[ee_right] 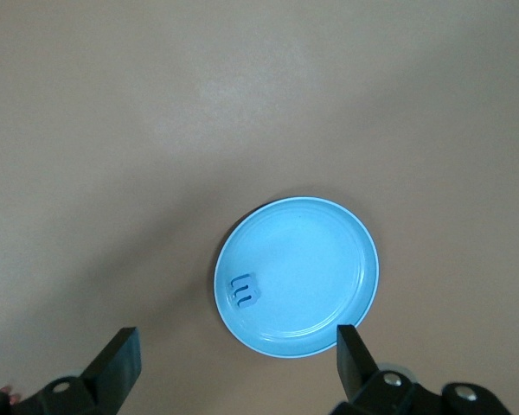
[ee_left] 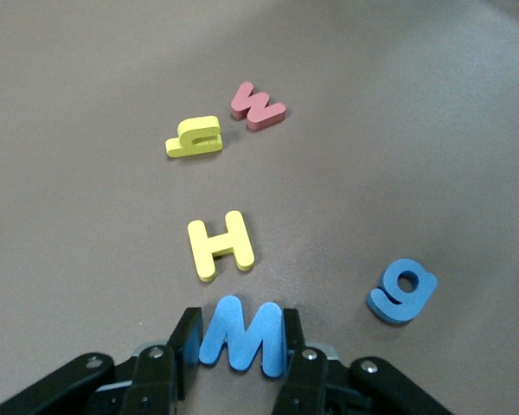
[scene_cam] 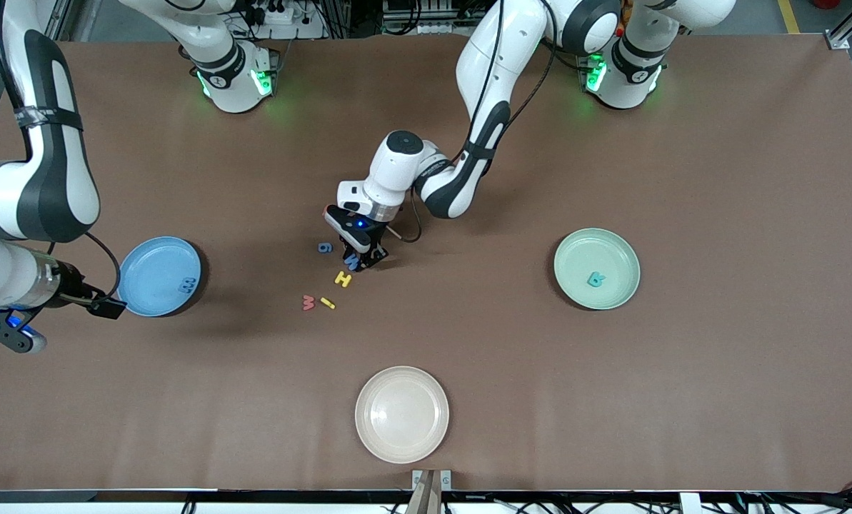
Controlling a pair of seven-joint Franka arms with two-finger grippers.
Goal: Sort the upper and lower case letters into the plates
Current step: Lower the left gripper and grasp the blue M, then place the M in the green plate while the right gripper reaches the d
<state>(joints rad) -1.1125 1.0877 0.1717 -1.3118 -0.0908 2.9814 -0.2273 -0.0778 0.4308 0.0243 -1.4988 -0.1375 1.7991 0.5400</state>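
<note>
My left gripper (ee_left: 240,327) is down at the table in the middle, shut on a blue letter M (ee_left: 244,344), one finger against each of its sides; the M (scene_cam: 352,263) lies flat. Beside it lie a blue g (ee_left: 401,290), a yellow H (ee_left: 221,245), a red w (ee_left: 258,105) and a small yellow letter (ee_left: 195,137). The light blue plate (scene_cam: 147,268) holds one blue letter (scene_cam: 188,285); the mint green plate (scene_cam: 575,253) holds one teal letter (scene_cam: 595,279). My right gripper (ee_right: 235,335) hangs open and empty by the light blue plate (ee_right: 329,268).
A cream-white plate (scene_cam: 401,414) with nothing in it sits nearest the front camera, near the table's edge. The loose letters lie close together, the red w (scene_cam: 308,303) and small yellow letter (scene_cam: 328,303) nearer the front camera than the yellow H (scene_cam: 343,278).
</note>
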